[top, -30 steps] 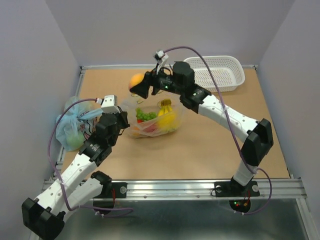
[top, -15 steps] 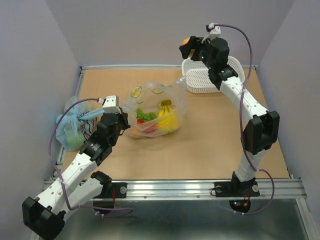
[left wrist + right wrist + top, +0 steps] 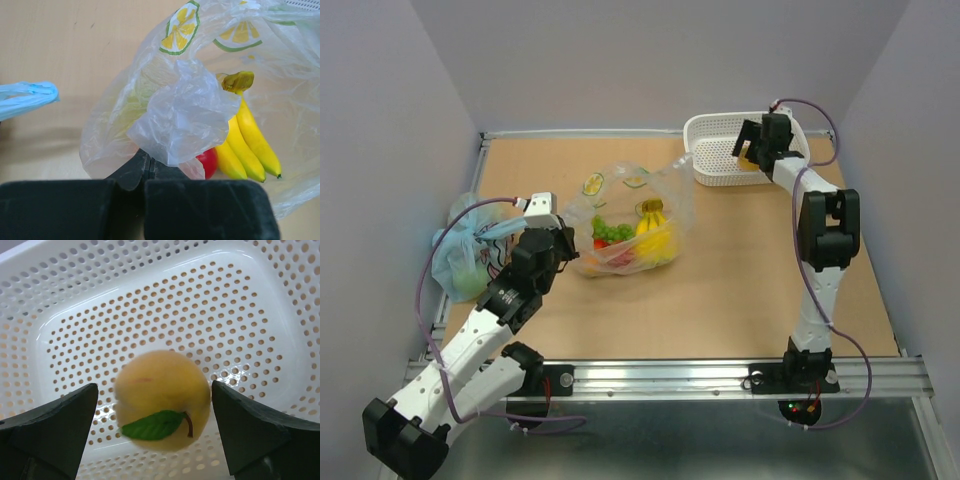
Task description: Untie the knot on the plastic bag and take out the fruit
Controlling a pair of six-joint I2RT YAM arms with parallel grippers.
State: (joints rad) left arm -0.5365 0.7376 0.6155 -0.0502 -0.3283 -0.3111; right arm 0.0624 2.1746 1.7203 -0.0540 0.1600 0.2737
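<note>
The plastic bag (image 3: 632, 215) sat on the table (image 3: 740, 280) a little left of the middle, crinkled and clear, with lemon-slice prints (image 3: 181, 27) on its far wall. The left fingers (image 3: 134, 172) were pressed together on a fold at the bag's near-left edge. Film was pinched between them, and a loose crumple of plastic bulged just above the grip. Through the film showed the yellow bananas (image 3: 250, 142) on the right side of the bag and a red apple (image 3: 208, 161) just beside them on the left. In the overhead view, green grapes (image 3: 612, 232) lay left of the bananas. A light-blue bag (image 3: 460, 258) lay at the left edge of the table, beside the left arm and apart from the clear bag.

The right arm reached to the far right corner, where a white perforated basket (image 3: 705, 128) stood. The right fingers (image 3: 52, 427) were spread wide above the basket's floor, gripping nothing. Between them, inside the basket, was a yellow-orange peach-like fruit (image 3: 162, 395) with a green leaf, its outline blurred. Whether it rested on the basket floor could not be told.
</note>
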